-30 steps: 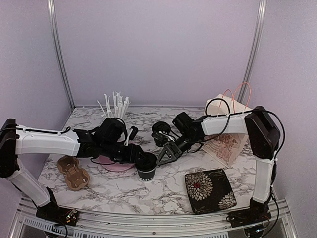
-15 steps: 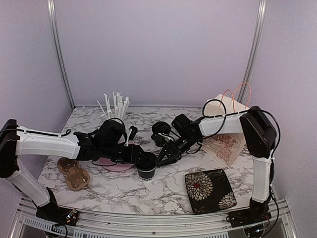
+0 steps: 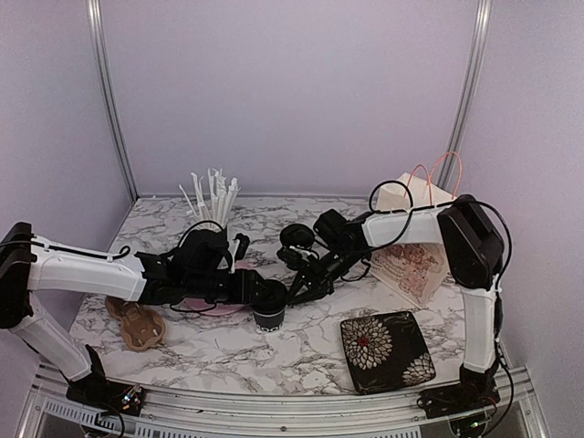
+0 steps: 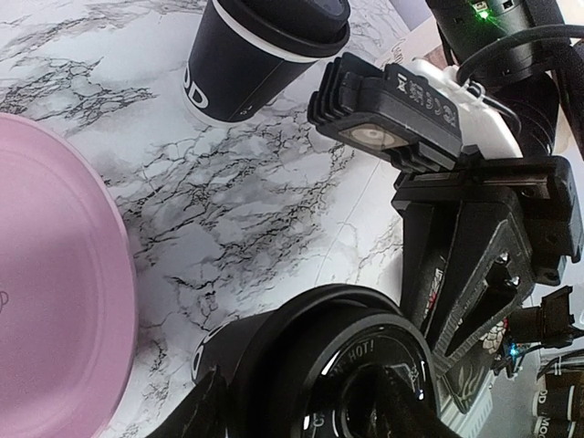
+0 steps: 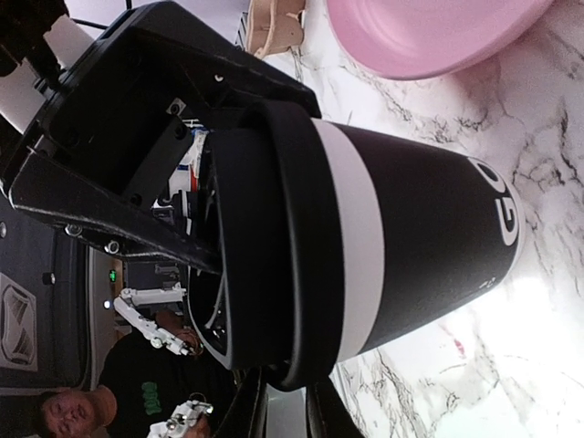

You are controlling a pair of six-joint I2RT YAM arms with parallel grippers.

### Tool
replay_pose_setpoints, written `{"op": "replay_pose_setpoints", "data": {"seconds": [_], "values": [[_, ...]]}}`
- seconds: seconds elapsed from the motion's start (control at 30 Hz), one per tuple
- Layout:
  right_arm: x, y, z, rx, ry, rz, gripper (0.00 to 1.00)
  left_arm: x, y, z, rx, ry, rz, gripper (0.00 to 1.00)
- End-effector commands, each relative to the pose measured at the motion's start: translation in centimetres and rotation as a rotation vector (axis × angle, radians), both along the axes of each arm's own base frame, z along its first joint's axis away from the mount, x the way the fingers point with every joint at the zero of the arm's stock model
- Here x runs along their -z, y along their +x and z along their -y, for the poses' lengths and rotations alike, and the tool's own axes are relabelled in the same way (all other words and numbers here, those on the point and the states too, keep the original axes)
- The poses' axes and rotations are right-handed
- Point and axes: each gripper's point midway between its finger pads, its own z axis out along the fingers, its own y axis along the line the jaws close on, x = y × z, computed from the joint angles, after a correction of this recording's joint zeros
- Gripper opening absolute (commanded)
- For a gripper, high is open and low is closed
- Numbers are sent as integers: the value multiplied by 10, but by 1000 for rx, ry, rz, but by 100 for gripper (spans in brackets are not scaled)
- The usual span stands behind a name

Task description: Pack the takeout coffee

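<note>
pulp carrier: a brown pulp carrier (image 3: 137, 324) is parked by the left edge of the desk (image 3: 228, 356), toward the front. No cup is seen in it.
pink plate: a pink plate (image 3: 214, 303) sits just right of that, mostly hidden under the left arm.
left hand: the left hand (image 3: 263, 294) is closed round the near cup, high on the wall by the lid. Definitely not spread.
near cup: the near cup (image 3: 270, 315) stands upright a bit left of centre, toward the near edge, just beside the plate.
lid: the black plastic lid (image 5: 283, 246) is seated on that cup.
right hand: the right hand (image 3: 297, 292) is in from the right with its fingers nearly together. The lid's rim looks to be just beside them.
far cup: the far cup (image 3: 297, 239) is lidded, upright, mid-desk and nearer the back edge. It's touched by neither hand.
paper bag: the paper bag (image 3: 415, 255) stands by the right edge, toward the back. That's probably where the cups are meant to go.
handling: paper cups are likely light, with thin walls that get dented if squeezed hard. The plastic lid is slick and could be popped off. Whether it's full can't be told.
where to grab: best gripped round the body just under the white band. Lifting by the lid alone isn't recommended.
</note>
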Motion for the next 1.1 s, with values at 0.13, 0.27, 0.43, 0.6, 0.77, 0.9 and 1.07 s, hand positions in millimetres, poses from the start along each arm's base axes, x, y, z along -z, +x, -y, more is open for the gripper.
{"op": "replay_pose_setpoints", "data": {"seconds": [0.13, 0.27, 0.43, 0.6, 0.77, 0.9, 1.07], "values": [[0, 33, -11, -32, 50, 383, 32, 38, -36, -19, 49, 156, -119, 65], [-26, 42, -7, -35, 74, 476, 40, 1, -24, -13, 24, 103, -48, 74], [-44, 38, -6, -50, 119, 496, 48, -33, -13, -11, 5, 69, 39, 83], [-47, 43, -1, -51, 74, 572, 54, -60, -5, -16, -26, 59, 97, 86], [-41, 30, 6, -73, 49, 598, 66, -74, 7, -33, -59, 127, 162, 87], [-35, 5, 6, -98, 65, 551, 64, -66, 19, -42, -61, 135, 126, 78], [-28, -18, -5, -130, 83, 467, 61, -56, 24, -31, 23, 93, 91, 70]]}}
